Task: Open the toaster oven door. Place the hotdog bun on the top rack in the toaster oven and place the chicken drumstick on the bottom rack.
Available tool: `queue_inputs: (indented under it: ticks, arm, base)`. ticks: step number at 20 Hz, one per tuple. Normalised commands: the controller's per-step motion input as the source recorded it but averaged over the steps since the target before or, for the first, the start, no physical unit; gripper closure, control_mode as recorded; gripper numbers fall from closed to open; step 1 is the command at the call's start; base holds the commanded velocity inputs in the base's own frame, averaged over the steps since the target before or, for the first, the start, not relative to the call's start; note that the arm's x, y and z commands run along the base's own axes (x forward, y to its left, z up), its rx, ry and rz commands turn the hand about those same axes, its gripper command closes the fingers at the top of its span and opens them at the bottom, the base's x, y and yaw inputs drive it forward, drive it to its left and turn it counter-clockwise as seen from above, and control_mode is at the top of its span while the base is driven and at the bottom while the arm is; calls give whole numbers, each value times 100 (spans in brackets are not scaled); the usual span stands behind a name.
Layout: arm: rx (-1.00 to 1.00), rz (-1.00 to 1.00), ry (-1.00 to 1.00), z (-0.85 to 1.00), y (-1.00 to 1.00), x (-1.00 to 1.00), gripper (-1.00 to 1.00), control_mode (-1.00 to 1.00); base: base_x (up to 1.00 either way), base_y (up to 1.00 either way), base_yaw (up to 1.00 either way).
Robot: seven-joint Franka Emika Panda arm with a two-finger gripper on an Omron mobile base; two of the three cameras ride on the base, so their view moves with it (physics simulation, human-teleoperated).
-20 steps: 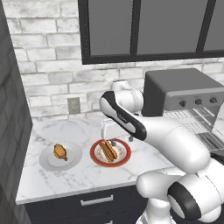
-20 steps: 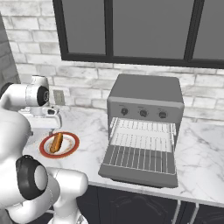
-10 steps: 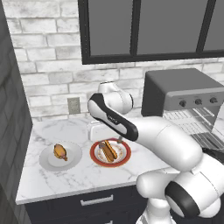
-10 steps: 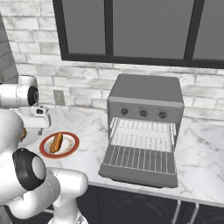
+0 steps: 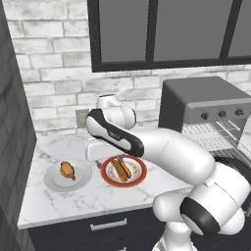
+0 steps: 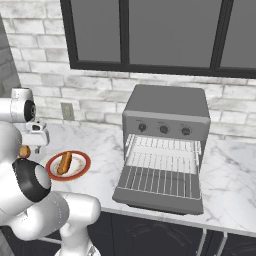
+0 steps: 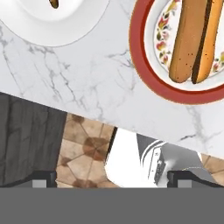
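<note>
Gripper (image 7: 112,177), with its two small dark fingertips (image 7: 43,178) standing spread wide apart and nothing between them, is hanging above the white marble counter (image 5: 88,196), released and grasping nothing. Its white hand (image 5: 96,148) is hovering just beside the plates in the left base view.

Largest on the counter, the dark grey boxy toaster oven (image 6: 166,117) with three small round knobs is sitting at about three o'clock from the plates. Its flat grey toaster oven door (image 6: 160,186) is lying folded down toward six o'clock, fully open. Inside the cavity, the thin silvery wire top rack (image 6: 165,146) is showing at twelve o'clock above the thin silvery wire bottom rack (image 6: 162,161).

Well apart from the oven, toward nine o'clock, a round red-rimmed patterned plate (image 5: 138,179) is carrying the elongated tan hotdog bun (image 5: 121,169) with a dark gap along its middle. In the hand view this bun (image 7: 193,40) is lying at two o'clock.

Just beside that plate, at nine o'clock from it, a plain round white plate (image 5: 54,180) is holding the small lumpy golden-brown chicken drumstick (image 5: 67,170).
</note>
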Motion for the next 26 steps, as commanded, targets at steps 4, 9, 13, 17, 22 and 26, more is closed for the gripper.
queue_inputs:
  ticks: [4,9,13,17,22,26]
  arm:
    - [15,1,-1,-22,28,12,-100,-100]
    - [2,0,-12,-9,38,18,-100,-100]
    - [-6,0,-8,-3,37,32,-100,-100]
    - [-2,0,-2,-4,29,36,-100,-100]
    - [1,3,-4,-18,34,27,-100,-100]
    - [2,2,-14,-31,34,18,-100,-100]
  base:
    - [0,0,0]
    - [0,0,0]
    - [0,0,0]
    - [0,0,0]
    - [0,0,0]
    - [0,0,0]
